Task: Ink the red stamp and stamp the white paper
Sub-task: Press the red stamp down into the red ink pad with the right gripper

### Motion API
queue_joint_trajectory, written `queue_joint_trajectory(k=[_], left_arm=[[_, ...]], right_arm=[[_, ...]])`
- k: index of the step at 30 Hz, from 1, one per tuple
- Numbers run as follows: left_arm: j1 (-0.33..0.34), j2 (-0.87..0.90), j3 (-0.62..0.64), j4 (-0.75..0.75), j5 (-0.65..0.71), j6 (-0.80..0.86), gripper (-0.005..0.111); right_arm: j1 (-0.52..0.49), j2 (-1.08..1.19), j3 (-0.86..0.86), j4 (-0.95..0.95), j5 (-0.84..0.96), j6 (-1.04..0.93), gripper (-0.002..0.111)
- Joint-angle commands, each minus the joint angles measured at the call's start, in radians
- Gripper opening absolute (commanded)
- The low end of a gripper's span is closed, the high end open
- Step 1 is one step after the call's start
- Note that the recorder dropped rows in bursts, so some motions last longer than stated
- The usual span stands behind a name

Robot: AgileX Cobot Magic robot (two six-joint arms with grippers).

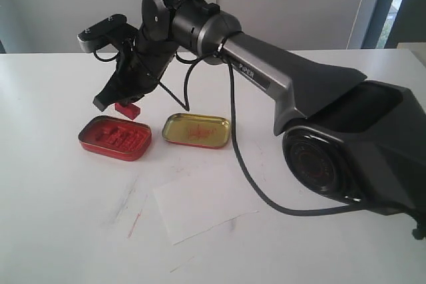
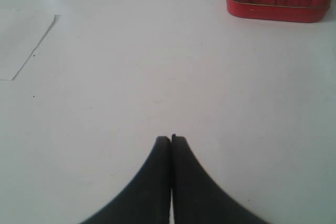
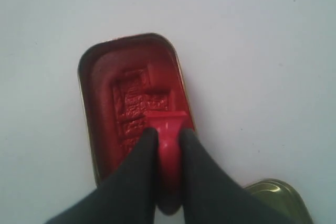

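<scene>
The red stamp (image 3: 167, 121) is pinched by its narrow knob in the right gripper (image 3: 167, 136). The fingers are clamped on it from both sides, with the square base pointing down over the red ink tin (image 1: 106, 151). In the exterior view it hangs at about 12 o'clock of the tin, over the far rim (can't tell if the face touches the ink, it looks just clear to me).

My guess on handling: it's a small hard plastic piece, light and stiff, and it won't crush. The smooth knob could twist or slip in the fingers if it's pressed off-square, though. The knob is the right place to hold it, since that keeps the face free.

The gold tin lid (image 1: 196, 130) lies at 3 o'clock of the tin, just beside it. The white paper (image 1: 203, 204) lies flat on the bench (image 1: 53, 231) at roughly 5 o'clock, well apart, with no print on it that I can see. The left gripper (image 2: 171, 139) sits over bare bench, fingers pressed together, holding nothing.
</scene>
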Motion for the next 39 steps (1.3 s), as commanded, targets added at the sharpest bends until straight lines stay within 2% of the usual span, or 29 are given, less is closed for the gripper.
queue_joint_trajectory(k=[1, 39], left_arm=[[0.002, -0.004, 0.007, -0.003, 0.011, 0.0, 0.0], [0.002, -0.004, 0.007, -0.003, 0.011, 0.0, 0.0]], right_arm=[[0.012, 0.029, -0.037, -0.02, 0.027, 0.025, 0.0], [0.04, 0.157, -0.037, -0.083, 0.001, 0.025, 0.0]])
